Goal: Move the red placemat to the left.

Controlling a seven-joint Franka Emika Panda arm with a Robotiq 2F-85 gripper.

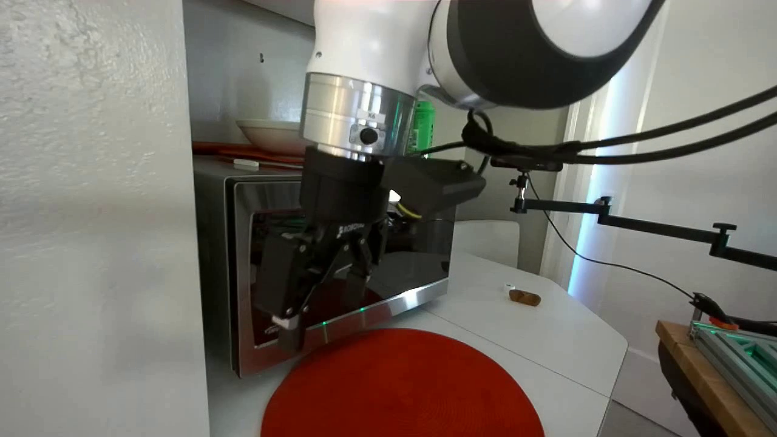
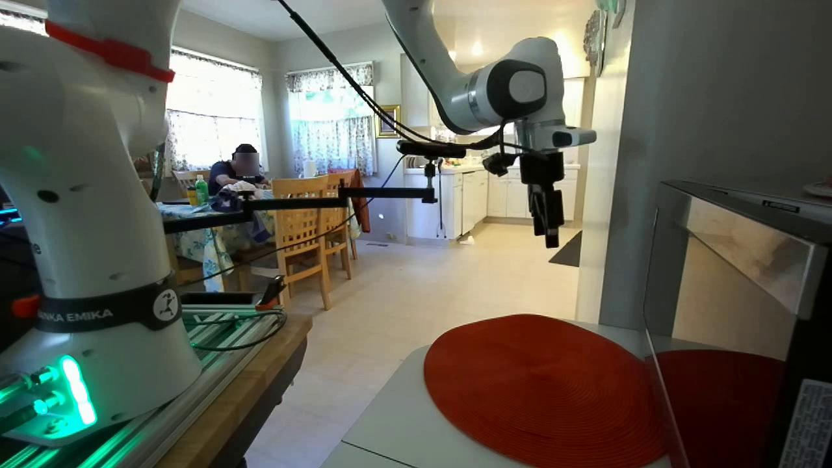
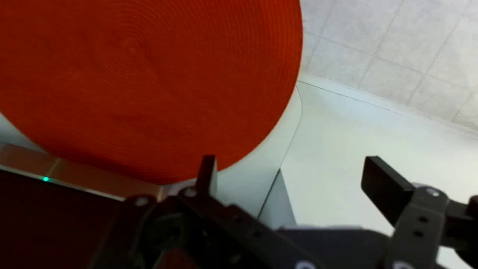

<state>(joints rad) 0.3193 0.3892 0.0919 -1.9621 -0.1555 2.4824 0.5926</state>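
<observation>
The red placemat is round and woven. It lies flat on the white table in both exterior views (image 1: 403, 388) (image 2: 543, 387) and fills the upper left of the wrist view (image 3: 149, 86). My gripper (image 3: 291, 168) is open and empty in the wrist view, its two fingers wide apart. One fingertip overlaps the mat's lower edge in that picture, and the other shows over bare white table. In both exterior views the gripper (image 1: 326, 315) (image 2: 551, 237) hangs in the air above the table, pointing down and apart from the mat.
A steel microwave (image 1: 340, 328) (image 2: 747, 247) stands against the mat's edge, with a bowl (image 1: 273, 135) on top. A small brown object (image 1: 524, 297) lies on the white table (image 1: 546, 340). A grey wall (image 1: 97, 218) stands close by. A black camera arm (image 2: 292, 200) spans beside the robot.
</observation>
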